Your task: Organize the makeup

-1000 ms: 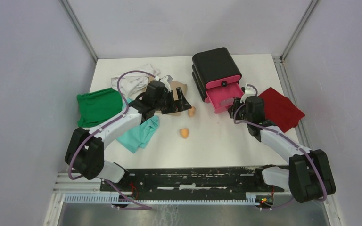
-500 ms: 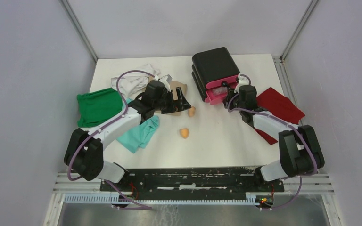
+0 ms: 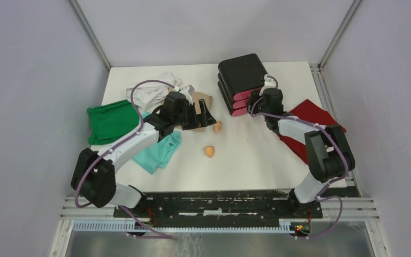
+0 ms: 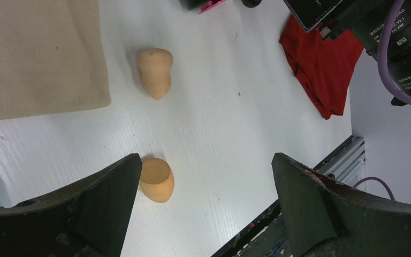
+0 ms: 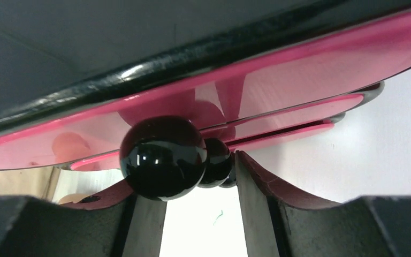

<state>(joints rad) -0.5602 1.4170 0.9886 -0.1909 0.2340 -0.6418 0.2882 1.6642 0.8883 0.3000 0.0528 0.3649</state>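
Beyond the spread fingers of the left gripper (image 4: 204, 160), wide open and holding nothing, lie the two orange sponges on the white table (image 4: 219, 134). The nearer sponge (image 4: 157, 181) sits well below the fingers, not close to touching either. The farther sponge (image 4: 154, 72) lies ahead of the jaws, beside the edge of a beige cloth (image 4: 37, 53).

Both sponges look light, soft and springy, so they should squash rather than slip and will not break. A firm pinch could pop one sideways off its rounded flank. The waist is probably the best hold on the farther one, where it narrows between bulb and tip. The nearer one is best taken across its fat middle. Either may roll if nudged.

At the right gripper (image 5: 190, 176), a glossy black knob (image 5: 163, 157) sits between the fingers, on the front of a pink drawer (image 5: 299, 80) in the black box (image 3: 243, 69). Whether the jaws clamp it or only flank it I cannot tell, since the knob hides the contact.

The drawers look pushed in, so their contents are hidden. From above, the left arm covers part of the cloth pile, and no other makeup can be made out. An orange blur on the drawer front may be a reflection.
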